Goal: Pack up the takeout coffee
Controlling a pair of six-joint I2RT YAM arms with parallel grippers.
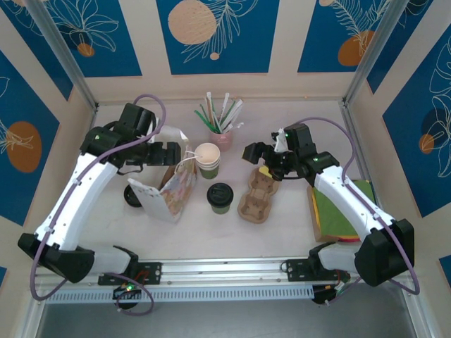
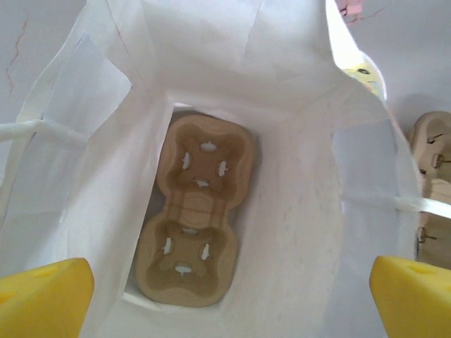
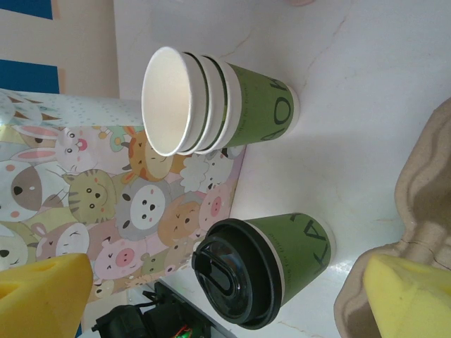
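Takeout coffee [image 1: 220, 198], lid on, stands upright on the table [image 1: 211, 239] between the paper bag [image 1: 173, 193] and the cup carrier [image 1: 255, 196].

Right gripper [image 1: 262, 156] hovers over the carrier's far end, jaws wide, nothing held. The coffee sits ahead of it, clear of both fingers.

Left gripper [image 2: 225, 296] is over the bag mouth, jaws wide, empty.

Counts:
- lidded coffee: 1
- stack of lidless cups [image 3: 211, 105]: 1, three rims visible
- carriers: 2, the second carrier [image 2: 194, 211] flat on the bag bottom
- bag: 1
- pink cup of straws [image 1: 222, 134]: 1

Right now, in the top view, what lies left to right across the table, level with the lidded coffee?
Small black round object, paper bag, takeout coffee, cardboard cup carrier, green and orange stack.
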